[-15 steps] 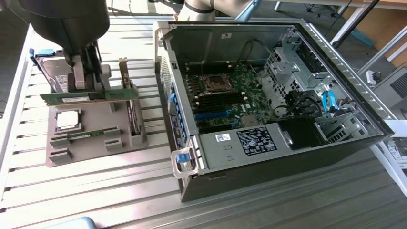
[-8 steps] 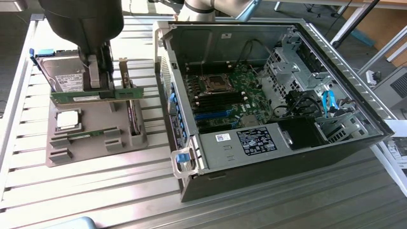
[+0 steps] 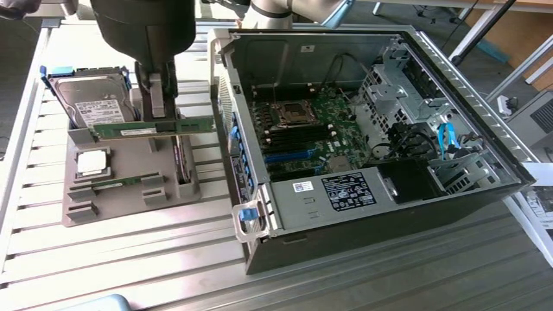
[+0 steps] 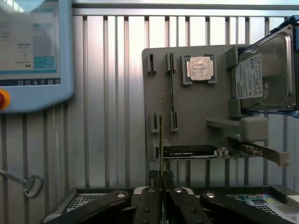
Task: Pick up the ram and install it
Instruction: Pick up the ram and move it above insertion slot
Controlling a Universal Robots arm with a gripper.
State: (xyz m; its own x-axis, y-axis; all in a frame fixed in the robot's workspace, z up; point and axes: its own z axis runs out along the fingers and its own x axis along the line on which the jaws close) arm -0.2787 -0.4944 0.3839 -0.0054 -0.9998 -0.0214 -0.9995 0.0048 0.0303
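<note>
The gripper (image 3: pixel 158 118) is hanging over the grey parts tray (image 3: pixel 129 210) at the exterior view's left. Its fingers (image 4: pixel 148 198) are clamping tight on the ram (image 3: pixel 191 125), pinching it at about the middle of its upper long edge. The green stick is hanging level below the fingertips, with both ends reaching out past them. One end is pointing toward the open computer case (image 3: pixel 363 214) and the other is lying in front of the hard drive (image 3: pixel 90 100). It is sitting above the tray's floor, but I cannot tell whether its lower edge is clear of the grey post at its far end. In the wrist view the ram (image 4: pixel 161 140) is showing edge-on as a thin line running straight out from between the closed fingertips and over the tray's near edge. A second ram stick (image 3: pixel 121 184) is resting in its slots on the tray, just beside the silver processor (image 3: pixel 93 163). The expansion card (image 3: pixel 179 165) is standing on edge along the tray's side nearest the case. The motherboard (image 3: pixel 315 123) is lying inside the case, well apart from the held stick.
</note>
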